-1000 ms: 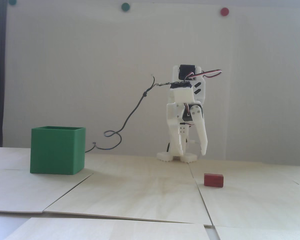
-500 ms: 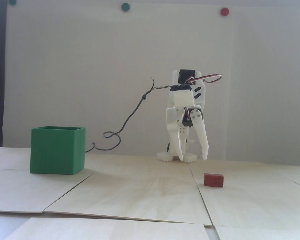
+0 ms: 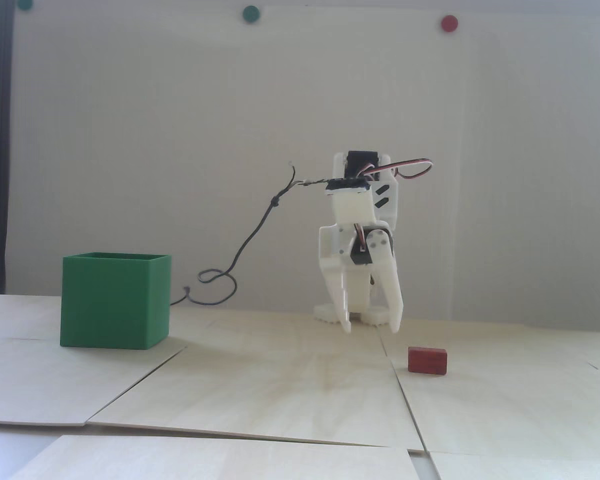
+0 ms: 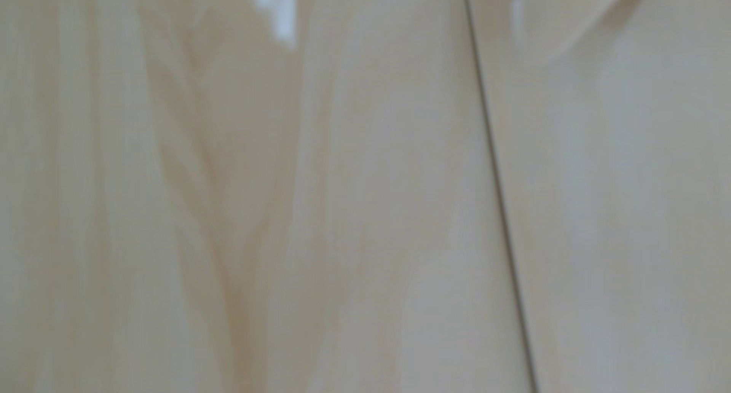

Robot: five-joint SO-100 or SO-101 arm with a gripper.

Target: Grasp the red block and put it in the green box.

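Claw (image 3: 372,330) hangs spread apart and empty above the worktop (image 3: 280,380), its two white prongs pointing down, left of and behind the red block (image 3: 427,361) in the fixed view and clear of it. Going by size: the pale wooden worktop carries everything; the green box (image 3: 115,300) stands well apart on the left of the fixed view with its top uncovered; the white arm (image 3: 360,240) rises at the back; the block lies flat on the right, just past a seam between panels. The wrist view shows only blurred wood grain and a dark seam (image 4: 498,187), no block.

My guess at the risk: the claw sits off to the block's left, so a straight drop would meet bare wood or clip the block's end and push it away. The block being out of the wrist camera's sight makes lining up harder.

Against the picture from a second ago, the claw is lower and further left, drifting away from the block, and its prongs are set wider. Block and box have not moved.
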